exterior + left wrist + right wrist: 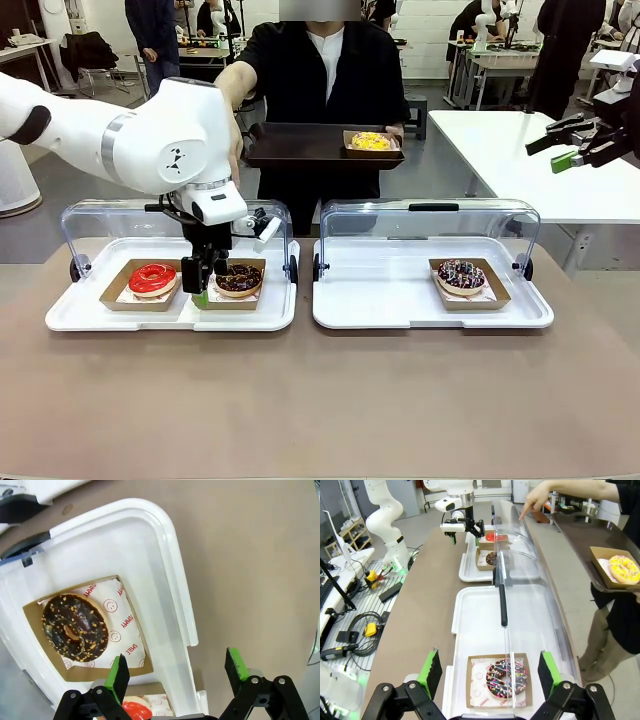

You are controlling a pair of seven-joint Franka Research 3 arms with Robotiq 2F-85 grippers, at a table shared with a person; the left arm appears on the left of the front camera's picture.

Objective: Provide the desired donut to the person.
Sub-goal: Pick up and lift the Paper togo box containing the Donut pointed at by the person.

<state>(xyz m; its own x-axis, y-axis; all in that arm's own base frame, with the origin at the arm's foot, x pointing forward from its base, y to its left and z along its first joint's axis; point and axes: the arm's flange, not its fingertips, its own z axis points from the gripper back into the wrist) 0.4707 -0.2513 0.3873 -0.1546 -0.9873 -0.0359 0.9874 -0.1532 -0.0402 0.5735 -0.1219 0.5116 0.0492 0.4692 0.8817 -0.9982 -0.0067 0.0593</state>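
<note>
Donuts are sitting in white lidded trays on the brown worktop (300, 400): a red-glazed donut (152, 278) and a chocolate nut-flecked donut (74, 627) in the left tray (80, 318), a sprinkled donut (461, 275) in the right tray (380, 300). The left tool (176, 660) is hanging wide open, empty, beside the nut-flecked one; the right tool (490, 655) is gaping empty. Beyond, the person (320, 70) is carrying a yellow donut (370, 141) on a dark tray (290, 145), one hand (532, 500) pointing; at which donut is unclear.

Glossy red donut (152, 278), chocolate donut (239, 279) flecked with pale crumbs, sprinkled donut (461, 275) dotted pink, white and blue on chocolate, yellow donut (371, 141) on dark brown tray (295, 145), white display trays (380, 300), tan surface (320, 400), person (290, 70) in black top.
</note>
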